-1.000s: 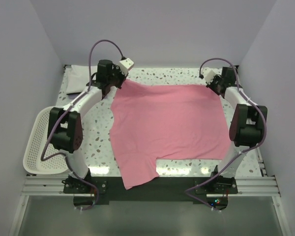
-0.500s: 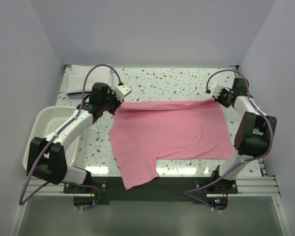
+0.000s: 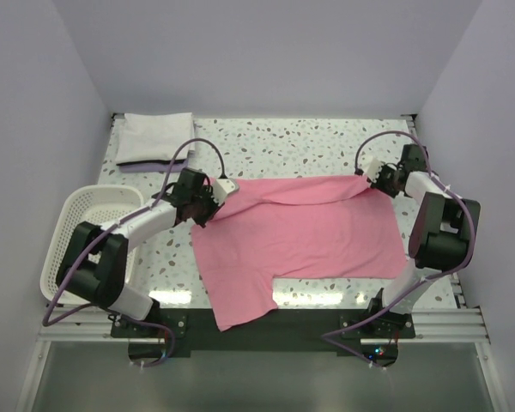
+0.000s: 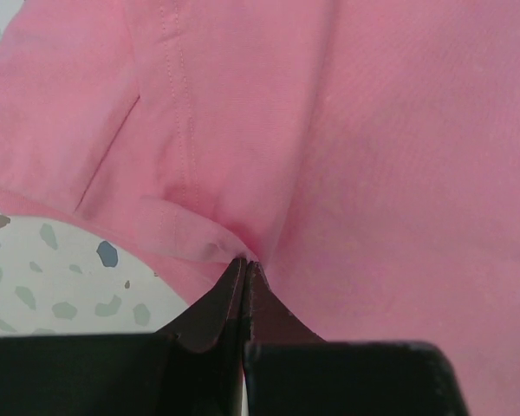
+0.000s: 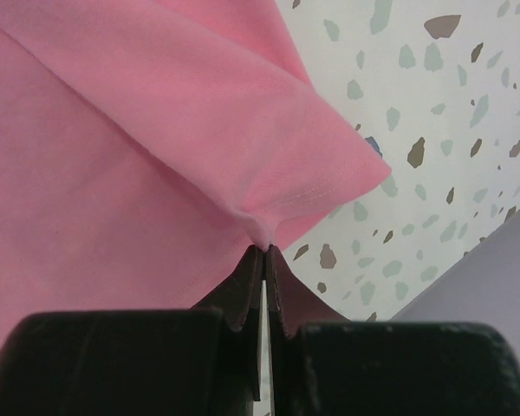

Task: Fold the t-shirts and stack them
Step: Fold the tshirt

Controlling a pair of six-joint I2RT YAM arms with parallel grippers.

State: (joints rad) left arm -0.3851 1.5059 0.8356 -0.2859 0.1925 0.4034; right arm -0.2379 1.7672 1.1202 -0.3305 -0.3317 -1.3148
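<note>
The pink t-shirt [image 3: 300, 232] lies spread on the speckled table, its far edge lifted and folded toward the near side. My left gripper [image 3: 216, 196] is shut on the shirt's far-left corner, with pink cloth pinched at the tips [image 4: 245, 260]. My right gripper [image 3: 366, 178] is shut on the far-right corner, its hem pinched at the tips [image 5: 266, 245]. The white t-shirt [image 3: 155, 138] lies as a folded rectangle at the far-left corner of the table, apart from both grippers.
A white mesh basket [image 3: 73, 245] hangs at the table's left edge beside the left arm. One sleeve of the pink shirt [image 3: 240, 305] drapes over the near edge of the table [image 3: 300, 142]. Walls close in left, right and behind.
Both grippers have pulled the shirt's far edge toward the near side, folding it over the body. The arms have drawn back, uncovering the folded white shirt.
</note>
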